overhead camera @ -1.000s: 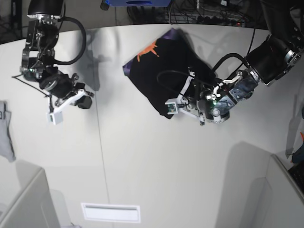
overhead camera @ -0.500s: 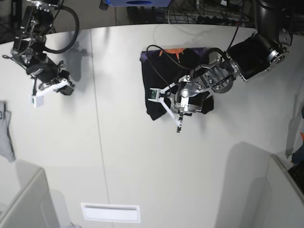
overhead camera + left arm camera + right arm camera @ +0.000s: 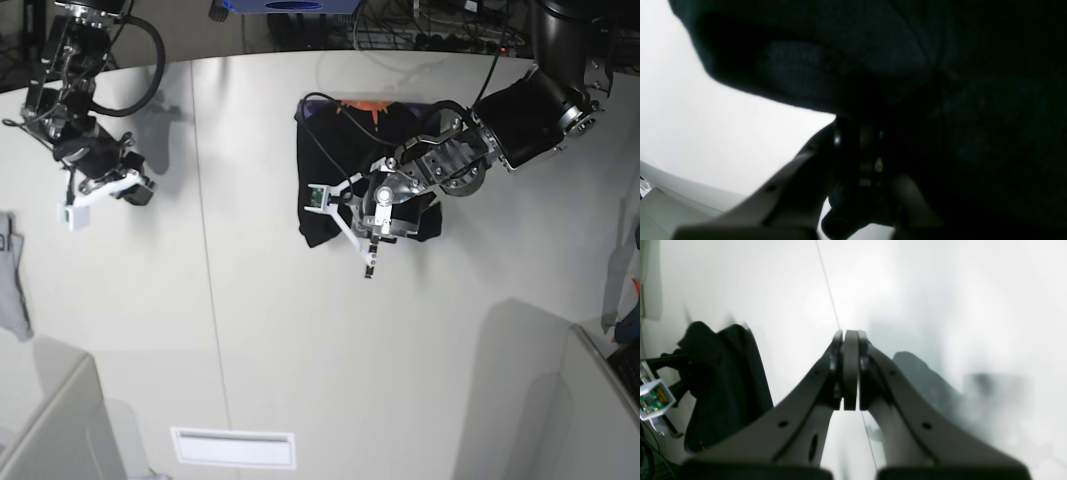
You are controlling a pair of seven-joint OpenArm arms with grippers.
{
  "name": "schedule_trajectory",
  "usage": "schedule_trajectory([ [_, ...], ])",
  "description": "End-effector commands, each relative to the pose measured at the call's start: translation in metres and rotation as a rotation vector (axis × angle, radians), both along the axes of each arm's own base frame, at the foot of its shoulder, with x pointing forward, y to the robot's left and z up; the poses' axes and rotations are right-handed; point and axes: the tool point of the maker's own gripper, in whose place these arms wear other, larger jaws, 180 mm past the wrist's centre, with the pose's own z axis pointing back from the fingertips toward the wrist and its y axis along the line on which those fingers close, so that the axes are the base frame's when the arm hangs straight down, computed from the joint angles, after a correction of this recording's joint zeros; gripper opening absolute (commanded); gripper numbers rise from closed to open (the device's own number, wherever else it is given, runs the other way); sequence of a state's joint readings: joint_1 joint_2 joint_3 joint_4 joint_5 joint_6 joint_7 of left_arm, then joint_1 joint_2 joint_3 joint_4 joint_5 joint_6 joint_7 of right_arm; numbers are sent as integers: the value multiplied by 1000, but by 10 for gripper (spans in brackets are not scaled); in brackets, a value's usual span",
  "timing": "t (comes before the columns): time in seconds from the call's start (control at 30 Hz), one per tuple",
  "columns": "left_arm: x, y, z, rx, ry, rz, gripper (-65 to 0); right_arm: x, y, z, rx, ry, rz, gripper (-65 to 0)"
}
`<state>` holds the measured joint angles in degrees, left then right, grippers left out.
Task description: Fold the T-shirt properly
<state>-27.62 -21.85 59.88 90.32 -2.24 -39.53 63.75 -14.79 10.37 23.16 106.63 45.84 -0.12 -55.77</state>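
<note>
The black T-shirt [image 3: 345,160] lies bunched in a rough folded block at the table's far middle, with purple and an orange mark showing at its far edge. My left gripper [image 3: 352,215] sits at the shirt's near edge, shut on the black cloth. In the left wrist view the T-shirt [image 3: 873,66] drapes over the gripper [image 3: 857,133] and fills most of the frame. My right gripper [image 3: 850,336] is shut and empty above bare table, far to the left [image 3: 138,190]. The right wrist view shows the T-shirt [image 3: 723,383] off to its left.
A small grey cloth [image 3: 12,280] lies at the table's left edge. A white rectangular label [image 3: 233,447] sits near the front edge. Grey partitions stand at the front left [image 3: 50,430] and front right [image 3: 590,400] corners. A thin seam [image 3: 205,250] crosses the table.
The left gripper swung the T-shirt from a slanted lie to a squarer one nearer the far middle, then nudged it slightly left. The right arm drew back to the far left.
</note>
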Motion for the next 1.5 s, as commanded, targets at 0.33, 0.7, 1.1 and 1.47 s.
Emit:
schedule_trajectory([
  [0.33,41,-5,43,-51,-117,23,-158,8,-2,10,-10,-41,5,-650],
  [0.7,78,3,165,-413,-393,225,-84,1,-3,7,-12,-26,3,-650],
  [1.1,14,161,153,-812,-271,848,-650,-52,-30,0,-155,45,48,-650],
  [1.47,-129,272,124,-696,-255,1087,-650,-141,-96,7,-405,227,265,-650],
])
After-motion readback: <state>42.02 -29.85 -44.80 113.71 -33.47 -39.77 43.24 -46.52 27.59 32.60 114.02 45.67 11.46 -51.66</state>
